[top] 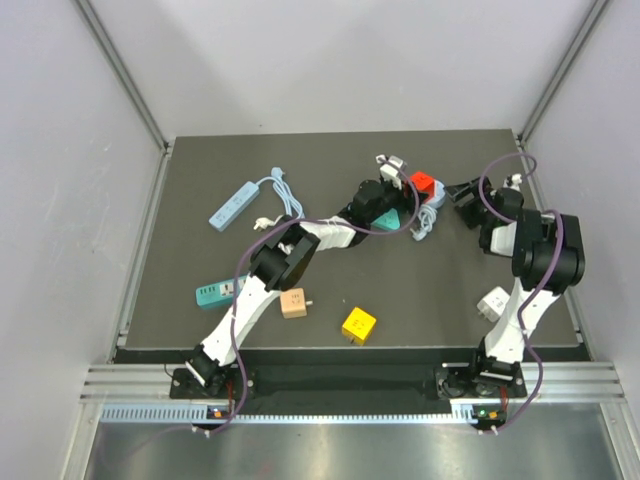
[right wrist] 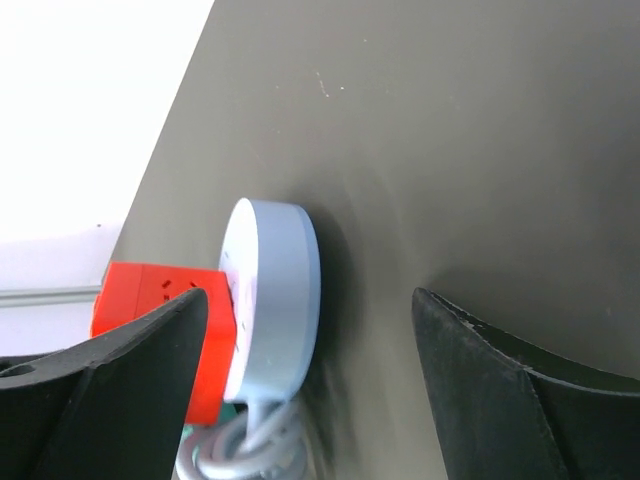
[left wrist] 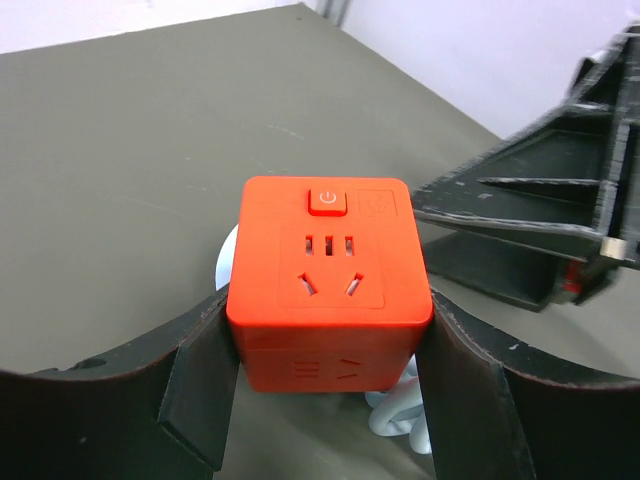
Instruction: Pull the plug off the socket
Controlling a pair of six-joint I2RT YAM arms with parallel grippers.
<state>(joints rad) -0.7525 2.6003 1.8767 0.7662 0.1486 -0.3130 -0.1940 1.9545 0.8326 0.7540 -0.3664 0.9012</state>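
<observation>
Left wrist view: the left gripper (left wrist: 328,335) pinches a glossy, smooth orange cube plug (left wrist: 328,270); right wrist view: the right gripper (right wrist: 308,300) is spread open, facing a round pale-blue socket disc (right wrist: 278,285).

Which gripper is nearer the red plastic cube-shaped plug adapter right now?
Left. The left gripper has its fingers clamped on both sides of the red plastic cube. The right gripper is open beside it, facing the round pale-blue socket.
</observation>
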